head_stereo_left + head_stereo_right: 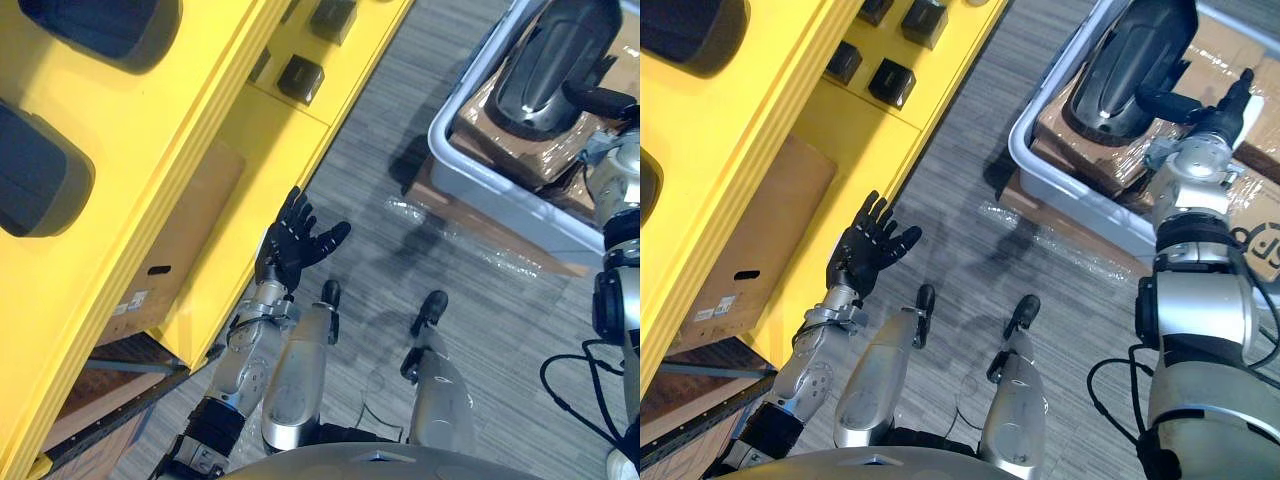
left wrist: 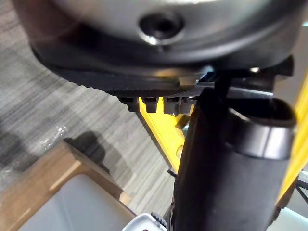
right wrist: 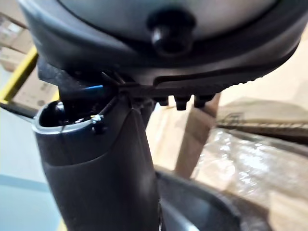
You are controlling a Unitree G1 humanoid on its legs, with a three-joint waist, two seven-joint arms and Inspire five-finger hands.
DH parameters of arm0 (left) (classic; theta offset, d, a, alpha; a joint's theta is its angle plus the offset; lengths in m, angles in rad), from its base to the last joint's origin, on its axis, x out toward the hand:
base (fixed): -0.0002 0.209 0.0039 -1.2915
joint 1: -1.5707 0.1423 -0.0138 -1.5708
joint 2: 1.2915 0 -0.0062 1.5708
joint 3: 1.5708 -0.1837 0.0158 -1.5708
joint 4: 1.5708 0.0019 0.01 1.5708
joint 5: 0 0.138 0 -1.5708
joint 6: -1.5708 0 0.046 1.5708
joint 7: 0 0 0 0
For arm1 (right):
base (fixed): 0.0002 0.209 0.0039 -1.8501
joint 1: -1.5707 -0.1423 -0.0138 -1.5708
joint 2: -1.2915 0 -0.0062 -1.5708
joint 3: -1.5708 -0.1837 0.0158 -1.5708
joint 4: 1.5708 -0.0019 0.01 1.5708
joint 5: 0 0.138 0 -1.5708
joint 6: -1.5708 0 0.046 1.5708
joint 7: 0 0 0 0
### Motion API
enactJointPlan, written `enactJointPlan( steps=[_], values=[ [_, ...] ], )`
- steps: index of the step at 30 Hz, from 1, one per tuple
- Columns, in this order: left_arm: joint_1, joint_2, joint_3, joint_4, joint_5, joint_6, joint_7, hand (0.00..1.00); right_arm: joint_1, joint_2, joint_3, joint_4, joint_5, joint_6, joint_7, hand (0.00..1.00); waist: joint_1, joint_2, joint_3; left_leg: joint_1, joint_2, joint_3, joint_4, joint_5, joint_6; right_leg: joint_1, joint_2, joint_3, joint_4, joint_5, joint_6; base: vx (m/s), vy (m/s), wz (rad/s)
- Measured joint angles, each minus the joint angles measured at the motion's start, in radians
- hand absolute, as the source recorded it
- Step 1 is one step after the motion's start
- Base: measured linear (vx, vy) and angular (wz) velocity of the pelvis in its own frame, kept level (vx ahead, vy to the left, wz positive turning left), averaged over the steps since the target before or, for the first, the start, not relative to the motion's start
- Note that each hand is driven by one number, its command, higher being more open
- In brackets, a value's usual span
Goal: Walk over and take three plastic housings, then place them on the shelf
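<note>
In the left eye view the left hand (image 1: 297, 243) hangs beside the tall yellow shelf (image 1: 150, 130), its fingers spread wide and empty. In the right eye view the glossy black plastic housing (image 1: 1130, 65) lies in the grey plastic bin (image 1: 1060, 185), with the right hand (image 1: 1200, 108) just beside it. In the right wrist view its fingers are straight and hold nothing.

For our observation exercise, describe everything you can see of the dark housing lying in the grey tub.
The housing is a dark, glossy, elongated shell with rounded ends, plastic by its look, with a paler sheen along its domed middle. It lies on plastic-wrapped cardboard boxes inside the grey tub. The right hand reaches a dark finger to its edge and seems to touch it. The hand does not grip the housing.
</note>
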Motion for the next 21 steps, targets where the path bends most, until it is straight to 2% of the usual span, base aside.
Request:
enactJointPlan(
  steps=[3,4,8,11,15,17,19,21],
  values=[
    [-0.006,-0.013,-0.014,0.030,0.000,-0.002,0.026,1.00,-0.020,-0.032,0.002,0.021,-0.045,0.056,0.000,1.00,0.013,0.015,0.006,-0.015,-0.001,0.002,0.014,-0.001,0.003,-0.013,-0.003,0.001,0.005,-0.003,-0.005,-0.09,0.050,-0.03],
    [-0.002,-0.015,-0.024,0.033,0.000,-0.002,0.034,1.00,-0.049,-0.047,0.008,0.024,-0.046,0.095,0.000,0.00,0.019,0.015,0.006,-0.026,0.000,0.003,0.018,0.000,0.004,-0.022,-0.003,0.000,0.006,-0.006,-0.008,-0.08,0.039,-0.01],
    [-0.001,-0.018,-0.063,0.060,-0.002,-0.003,0.053,1.00,-0.071,-0.053,0.039,0.035,-0.099,0.159,0.016,0.00,0.024,0.018,0.007,-0.034,0.000,0.001,0.027,0.001,0.004,-0.030,-0.004,-0.008,0.017,-0.006,-0.008,-0.05,0.033,0.03],
    [-0.004,-0.021,-0.072,0.073,-0.005,-0.003,0.055,1.00,-0.072,-0.097,0.060,0.056,-0.164,0.193,0.029,0.00,0.042,0.018,0.007,-0.035,0.001,0.003,0.026,0.001,0.004,-0.034,-0.005,-0.008,0.019,-0.006,-0.008,-0.01,0.011,0.00],
    [-0.001,-0.021,-0.072,0.082,-0.005,-0.007,0.064,1.00,-0.072,-0.116,0.077,0.076,-0.200,0.223,0.039,0.00,0.044,0.027,0.007,-0.035,0.002,0.003,0.024,0.001,0.004,-0.035,-0.005,-0.010,0.021,-0.006,-0.007,0.00,0.000,0.00],
    [-0.001,-0.021,-0.075,0.082,-0.005,-0.011,0.064,1.00,-0.073,-0.121,0.076,0.085,-0.199,0.240,0.039,0.00,0.044,0.027,0.007,-0.035,0.003,0.002,0.024,0.001,0.004,-0.034,-0.003,-0.011,0.021,-0.006,-0.007,0.00,0.000,0.00],
    [0.000,-0.021,-0.075,0.082,-0.005,-0.022,0.064,1.00,-0.070,-0.122,0.074,0.119,-0.192,0.291,0.044,0.00,0.045,0.027,0.006,-0.033,0.006,0.002,0.025,0.001,0.004,-0.032,-0.002,-0.012,0.021,-0.006,-0.007,0.00,0.000,0.00],
    [0.001,-0.020,-0.074,0.082,-0.005,-0.024,0.065,1.00,-0.073,-0.120,0.055,0.121,-0.182,0.291,0.041,0.00,0.042,0.028,0.005,-0.031,0.008,0.003,0.027,0.000,0.004,-0.031,-0.001,-0.011,0.023,-0.006,-0.008,-0.02,0.011,-0.01]
  ],
)
